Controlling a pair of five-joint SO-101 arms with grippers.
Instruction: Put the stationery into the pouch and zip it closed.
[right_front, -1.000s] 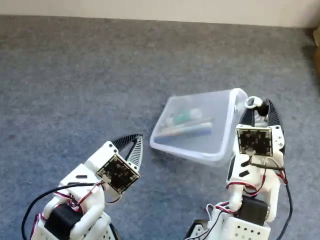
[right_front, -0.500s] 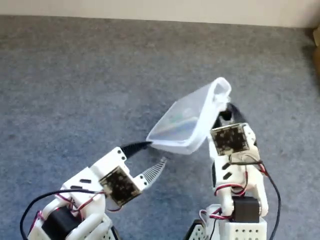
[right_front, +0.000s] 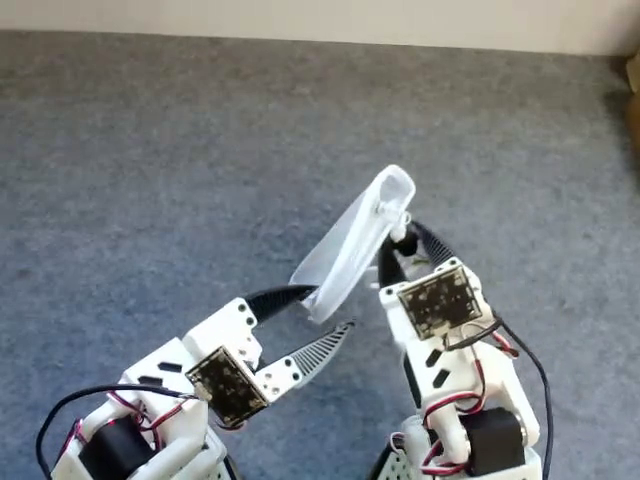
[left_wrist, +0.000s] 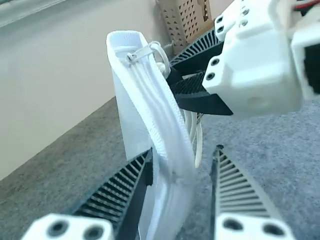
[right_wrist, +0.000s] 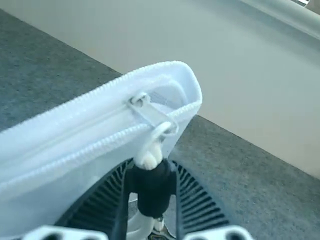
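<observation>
The pouch (right_front: 350, 245) hangs tilted above the bench's (right_front: 150, 150) front middle, contents hidden. The right gripper (right_front: 403, 238) has its fingers clamped on the zip pull (right_wrist: 150, 185); the left gripper (right_front: 328, 310) has its fingers spread around the pouch's lower end. Filling seems done; whether the zip is fully shut is unclear

Grey short-pile carpet over my table (right_front: 150, 150), speckled weave from the near edge to the far one, as I see it meeting a pale wall (right_front: 300, 20) at the back, a tan perforated box (left_wrist: 187, 17) standing on it by that wall.
</observation>
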